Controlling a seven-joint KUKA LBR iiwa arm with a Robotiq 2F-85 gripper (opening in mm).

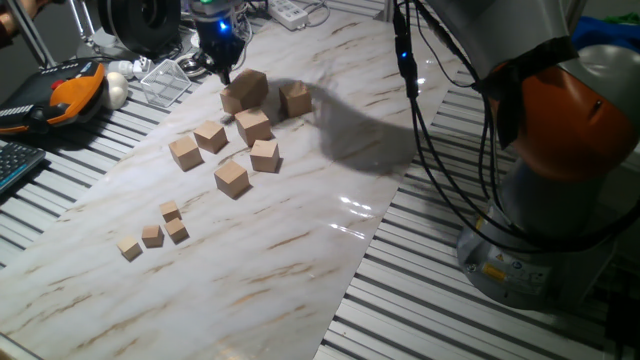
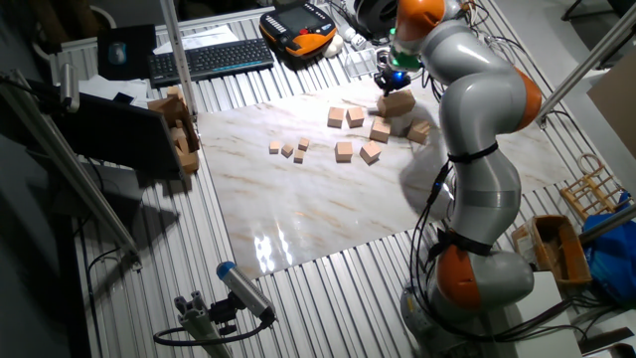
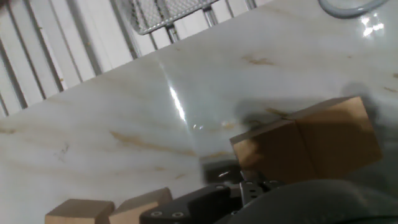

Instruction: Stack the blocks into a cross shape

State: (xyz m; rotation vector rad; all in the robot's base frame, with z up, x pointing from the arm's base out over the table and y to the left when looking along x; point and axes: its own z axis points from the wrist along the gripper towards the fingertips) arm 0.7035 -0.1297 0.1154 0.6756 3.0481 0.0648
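Note:
Several light tan wooden blocks lie loose on the marble board. The nearest are two blocks side by side at the far end, with another block [image 1: 295, 100] to their right. More blocks [image 1: 252, 127] [image 1: 210, 136] [image 1: 185, 152] [image 1: 265, 155] [image 1: 231, 177] are scattered in front. My gripper [image 1: 224, 72] points down just left of these two blocks, touching or almost touching their upper left edge. Its fingers look pressed together with nothing between them. In the hand view two blocks [image 3: 305, 146] sit side by side to the right of the dark fingers [image 3: 211, 198]. The gripper also shows in the other fixed view [image 2: 388, 82].
Four much smaller tan cubes [image 1: 160, 232] lie at the near left of the board [image 1: 300, 240]. A wire basket [image 1: 165, 80], an orange pendant [image 1: 70, 90] and a keyboard [image 1: 15, 165] lie beyond the board's left edge. The robot base [image 1: 560, 200] stands at the right.

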